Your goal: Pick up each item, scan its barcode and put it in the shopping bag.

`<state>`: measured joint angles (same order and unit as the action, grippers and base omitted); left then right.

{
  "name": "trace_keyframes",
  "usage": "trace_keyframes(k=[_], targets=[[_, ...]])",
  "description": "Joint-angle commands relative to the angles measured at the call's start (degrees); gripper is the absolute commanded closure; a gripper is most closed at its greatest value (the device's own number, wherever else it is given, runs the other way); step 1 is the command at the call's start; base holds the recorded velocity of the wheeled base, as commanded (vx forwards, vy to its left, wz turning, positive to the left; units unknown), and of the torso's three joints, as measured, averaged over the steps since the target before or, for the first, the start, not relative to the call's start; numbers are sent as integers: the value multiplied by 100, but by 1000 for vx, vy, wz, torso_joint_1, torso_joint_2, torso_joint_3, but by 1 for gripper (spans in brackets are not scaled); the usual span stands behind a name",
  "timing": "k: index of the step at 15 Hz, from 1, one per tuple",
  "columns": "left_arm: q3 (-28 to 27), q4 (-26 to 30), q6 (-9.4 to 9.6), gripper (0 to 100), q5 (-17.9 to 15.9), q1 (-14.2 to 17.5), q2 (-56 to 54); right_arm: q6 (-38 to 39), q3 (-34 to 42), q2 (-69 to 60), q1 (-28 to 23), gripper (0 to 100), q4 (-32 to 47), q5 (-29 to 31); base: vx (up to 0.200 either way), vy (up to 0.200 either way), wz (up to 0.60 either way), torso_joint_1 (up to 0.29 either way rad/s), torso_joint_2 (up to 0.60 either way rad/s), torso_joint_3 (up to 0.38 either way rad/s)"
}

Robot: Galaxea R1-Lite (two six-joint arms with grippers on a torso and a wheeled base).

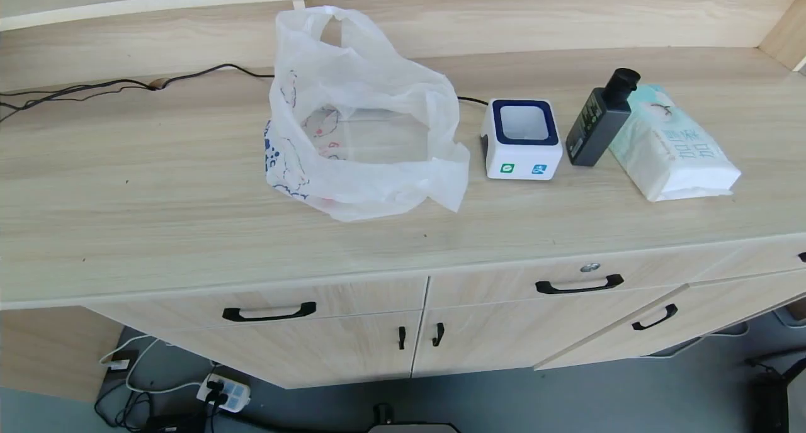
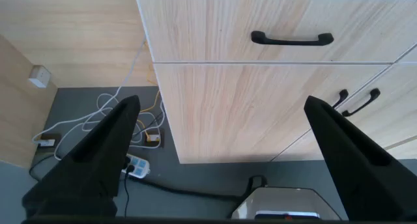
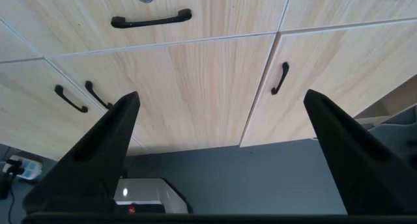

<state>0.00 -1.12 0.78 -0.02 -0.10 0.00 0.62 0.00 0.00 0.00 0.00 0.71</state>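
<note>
Shopping bag [image 1: 365,124] open mid-surface [image 1: 126,200]; scanner [image 1: 521,138], dark bottle [image 1: 598,121], tissue pack [image 1: 670,146] to its right. Left hand [image 2: 221,101] and right hand [image 3: 221,95] both apart, empty.

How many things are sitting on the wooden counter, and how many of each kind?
shopping bag: 1
barcode scanner: 1
dark bottle: 1
tissue pack: 1
Total: 4
</note>
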Motion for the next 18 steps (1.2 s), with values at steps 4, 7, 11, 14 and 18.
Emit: trace_keyframes(k=[4,7,11,14,18], targets=[[0,-11,-8,0,2,1,9,-1,0,9,0,0,-9,0,0,0,0,0,0,0],[0,-2,19,0,2,1,9,-1,0,9,0,0,0,0,0,0,0,0,0,0],[0,-2,10,0,2,1,9,-141,0,97,35,0,-9,-9,0,0,0,0,0,0],[0,-2,10,0,2,1,9,-256,0,9,18,0,-9,-9,0,0,0,0,0,0],[0,-2,19,0,2,1,9,-704,-132,519,369,0,-18,-282,0,0,0,0,0,0]])
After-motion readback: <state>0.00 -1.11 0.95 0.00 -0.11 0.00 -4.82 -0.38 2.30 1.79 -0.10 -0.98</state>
